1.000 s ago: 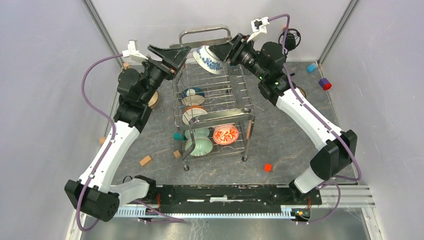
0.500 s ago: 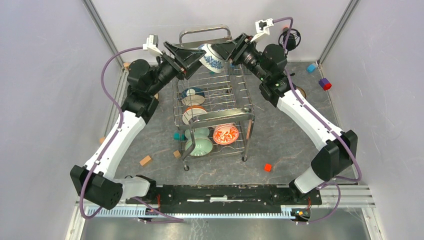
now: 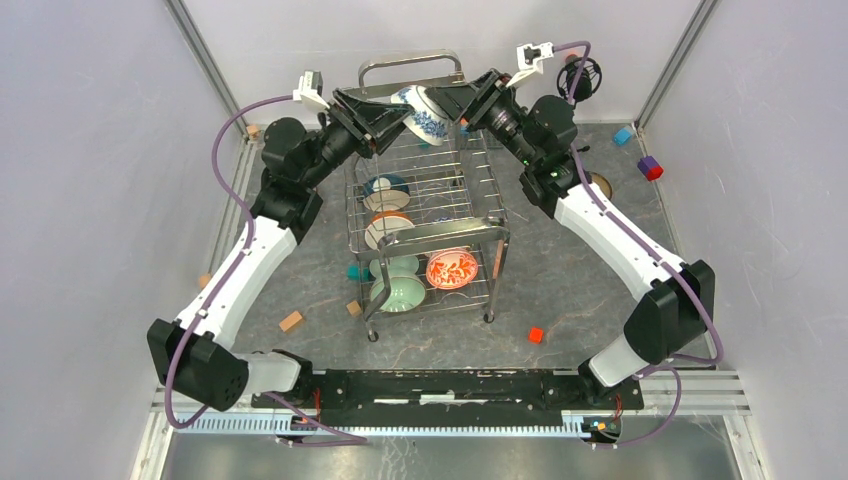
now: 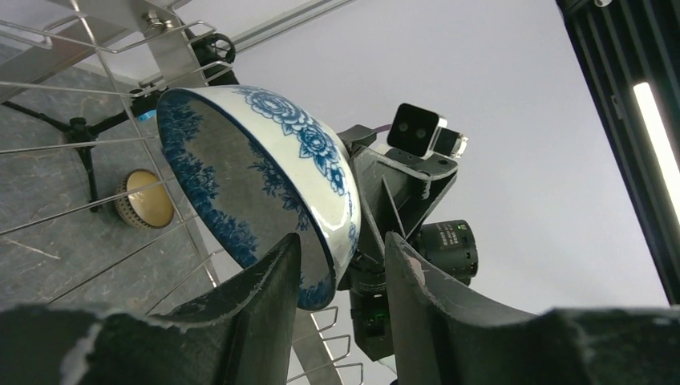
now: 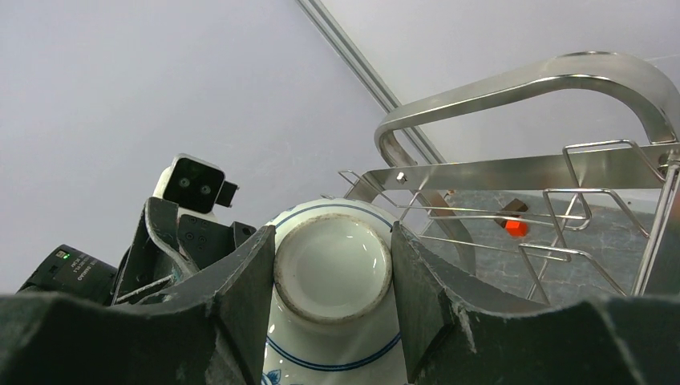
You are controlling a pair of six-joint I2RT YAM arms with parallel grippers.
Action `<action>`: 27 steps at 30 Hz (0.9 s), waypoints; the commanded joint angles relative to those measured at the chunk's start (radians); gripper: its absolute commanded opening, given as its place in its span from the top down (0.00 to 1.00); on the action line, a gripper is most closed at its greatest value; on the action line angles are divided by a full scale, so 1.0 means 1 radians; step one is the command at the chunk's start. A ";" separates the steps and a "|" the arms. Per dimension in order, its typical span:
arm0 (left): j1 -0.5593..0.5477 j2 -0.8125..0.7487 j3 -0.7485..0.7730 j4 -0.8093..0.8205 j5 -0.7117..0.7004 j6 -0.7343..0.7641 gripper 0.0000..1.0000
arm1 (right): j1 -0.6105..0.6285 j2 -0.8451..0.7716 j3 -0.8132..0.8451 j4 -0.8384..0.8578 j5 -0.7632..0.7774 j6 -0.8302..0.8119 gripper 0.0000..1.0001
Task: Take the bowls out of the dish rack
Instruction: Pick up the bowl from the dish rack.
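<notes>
Above the dish rack, right gripper pinches the foot of the blue-and-white bowl, left gripper straddles its rim (clamped? can't tell), early release could drop it.

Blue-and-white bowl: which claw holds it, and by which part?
Right claw holds the bowl by its foot ring; left claw straddles the rim, grip unclear.

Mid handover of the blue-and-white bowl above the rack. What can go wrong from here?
1. The right gripper pinches the blue-and-white patterned ceramic bowl only by its small foot ring, so the tilted bowl may slip or twist.
2. The left gripper straddles the rim with a gap showing. If the right lets go before it bites, the bowl would likely drop onto the steel wire dish rack and the bowls in it.
</notes>
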State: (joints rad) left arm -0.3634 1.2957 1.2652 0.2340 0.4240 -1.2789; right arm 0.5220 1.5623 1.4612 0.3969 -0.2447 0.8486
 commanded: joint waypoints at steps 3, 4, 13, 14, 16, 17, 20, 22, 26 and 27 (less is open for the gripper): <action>0.003 0.007 -0.022 0.139 0.017 -0.059 0.51 | 0.007 -0.037 -0.030 0.052 -0.064 0.062 1.00; 0.002 0.009 -0.024 0.146 0.016 -0.061 0.52 | 0.007 -0.039 -0.034 0.055 -0.066 0.064 1.00; -0.010 0.040 0.000 0.200 0.028 -0.066 0.78 | 0.006 -0.046 -0.045 0.057 -0.082 0.062 1.00; -0.011 0.040 0.002 0.204 0.028 -0.065 0.82 | 0.006 -0.048 -0.047 0.057 -0.084 0.061 1.00; -0.012 0.041 0.000 0.216 0.027 -0.067 0.91 | 0.007 -0.055 -0.053 0.062 -0.088 0.060 1.00; -0.012 0.041 0.000 0.220 0.028 -0.068 0.96 | 0.006 -0.059 -0.059 0.065 -0.089 0.059 1.00; -0.012 0.034 -0.003 0.235 0.023 -0.068 0.98 | 0.004 -0.072 -0.073 0.070 -0.095 0.054 0.90; -0.012 0.028 -0.003 0.253 0.018 -0.069 0.98 | -0.005 -0.084 -0.080 0.070 -0.108 0.054 0.71; -0.011 0.017 -0.002 0.291 -0.001 -0.070 0.98 | -0.038 -0.120 -0.081 0.045 -0.127 0.047 0.36; -0.012 0.014 0.001 0.299 -0.004 -0.070 0.98 | -0.053 -0.131 -0.074 0.033 -0.134 0.044 0.28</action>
State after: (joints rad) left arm -0.3733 1.3327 1.2430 0.4191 0.4290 -1.3403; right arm 0.4969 1.5043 1.3914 0.4786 -0.3023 0.8978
